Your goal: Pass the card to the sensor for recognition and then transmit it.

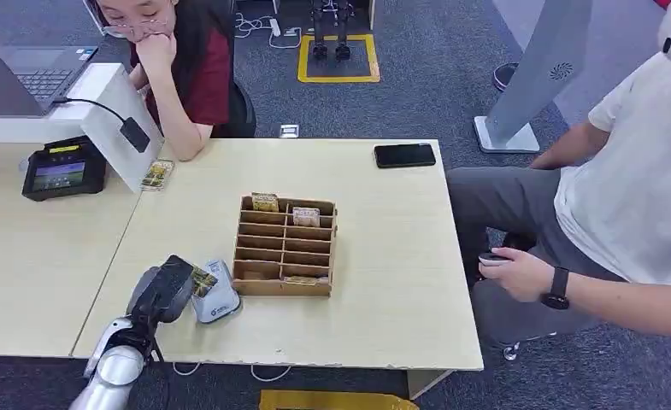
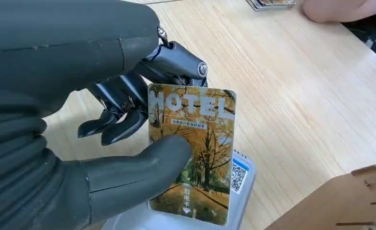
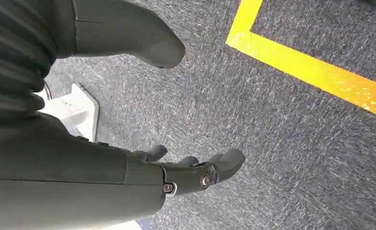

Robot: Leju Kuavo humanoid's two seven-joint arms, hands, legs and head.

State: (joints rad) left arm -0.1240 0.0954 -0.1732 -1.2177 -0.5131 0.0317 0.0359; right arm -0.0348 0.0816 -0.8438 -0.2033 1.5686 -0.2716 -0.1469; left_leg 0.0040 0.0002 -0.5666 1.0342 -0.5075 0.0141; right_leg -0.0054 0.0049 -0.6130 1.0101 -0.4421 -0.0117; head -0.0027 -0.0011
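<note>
My left hand [image 1: 165, 289] pinches a hotel card [image 2: 191, 153] between thumb and fingers; the card shows autumn trees and the word HOTEL. It hovers right over the small grey-white card sensor [image 1: 217, 295] near the table's front edge, its lower edge close to the sensor [image 2: 241, 191] top. In the head view the card [image 1: 202, 281] pokes out of the hand toward the sensor. My right hand [image 3: 195, 172] hangs over the grey carpet, fingers apart and holding nothing.
A wooden card rack [image 1: 285, 246] with several slots stands just right of the sensor. A black phone [image 1: 405, 155] lies at the far right; a card stack [image 1: 157, 174] and a payment terminal [image 1: 62, 167] sit far left. Two people sit by the table [image 1: 383, 282].
</note>
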